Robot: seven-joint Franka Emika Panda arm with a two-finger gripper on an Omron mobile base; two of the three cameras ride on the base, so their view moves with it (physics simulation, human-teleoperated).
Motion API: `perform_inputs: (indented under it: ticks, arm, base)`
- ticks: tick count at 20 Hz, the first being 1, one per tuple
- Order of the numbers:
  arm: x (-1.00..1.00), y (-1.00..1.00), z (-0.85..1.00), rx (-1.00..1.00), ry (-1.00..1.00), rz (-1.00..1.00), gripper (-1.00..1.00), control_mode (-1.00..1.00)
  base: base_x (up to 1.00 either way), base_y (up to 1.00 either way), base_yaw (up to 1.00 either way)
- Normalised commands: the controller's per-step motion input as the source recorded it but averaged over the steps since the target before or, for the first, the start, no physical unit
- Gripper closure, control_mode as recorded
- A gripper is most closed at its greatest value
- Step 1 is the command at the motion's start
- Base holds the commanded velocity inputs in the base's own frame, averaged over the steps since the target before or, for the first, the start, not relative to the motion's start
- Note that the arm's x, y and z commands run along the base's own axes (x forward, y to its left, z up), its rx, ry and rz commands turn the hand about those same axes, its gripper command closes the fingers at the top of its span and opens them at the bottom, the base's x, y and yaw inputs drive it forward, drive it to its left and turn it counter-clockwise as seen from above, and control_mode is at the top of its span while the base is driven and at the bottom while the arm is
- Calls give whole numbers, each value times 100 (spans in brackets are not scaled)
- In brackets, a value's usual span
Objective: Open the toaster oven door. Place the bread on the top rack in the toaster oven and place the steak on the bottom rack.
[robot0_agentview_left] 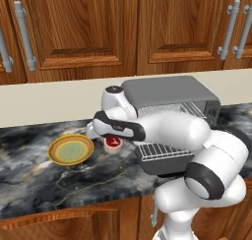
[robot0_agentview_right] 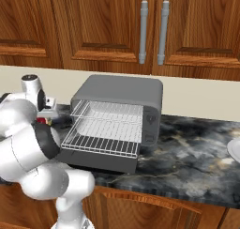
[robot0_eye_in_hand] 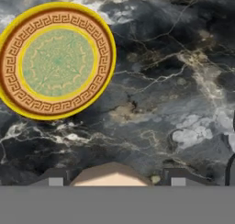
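Step in hand: the steak transfer. The flat dark grey toaster oven door (robot0_agentview_right: 101, 163) is already folded down on its lower hinge, so the opening step is done. Both silver wire racks (robot0_agentview_right: 110, 114) of the boxy grey toaster oven (robot0_agentview_right: 119, 89) are bare, and the lower one is slid out over the door.

Hand state: in the hand view a tan rounded edge of the steak fills the gap between the two dark tips of the hand (robot0_eye_in_hand: 114, 182). The jaws stand wide, and I judge them clamped on the steak rather than released, though the contact faces themselves are hidden.

Position of the task items: the small red steak with a pale rim (robot0_agentview_left: 112, 143) is held just above the dark marbled stone counter (robot0_agentview_left: 59, 185). It sits just beside the round yellow-green plate (robot0_agentview_left: 71, 149) and left of the oven, directly below the wrist. The plate carries nothing.

Arm pose: the arm is folded forward and to the left of the oven. The hand points down over the counter between the plate and the oven front.

Next move, as judged: swing right and set the steak down on the protruding lower rack. The steak is already in the hand.
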Motion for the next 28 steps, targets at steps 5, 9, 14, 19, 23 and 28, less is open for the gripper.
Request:
perform_inputs:
  ticks: [5,9,14,19,23,28]
  arm:
    - [-31,-78,18,0,-2,0,100,-100]
    - [-19,-76,14,0,0,0,100,-100]
    - [1,-68,7,0,0,0,100,-100]
    - [17,-58,3,-1,0,0,100,-100]
    - [29,-49,0,-2,0,-3,100,-100]
    - [38,-42,0,-3,2,-5,100,-100]
  base:
    - [0,0,0]
    - [0,0,0]
    - [0,0,0]
    - [0,0,0]
    - [0,0,0]
    - [0,0,0]
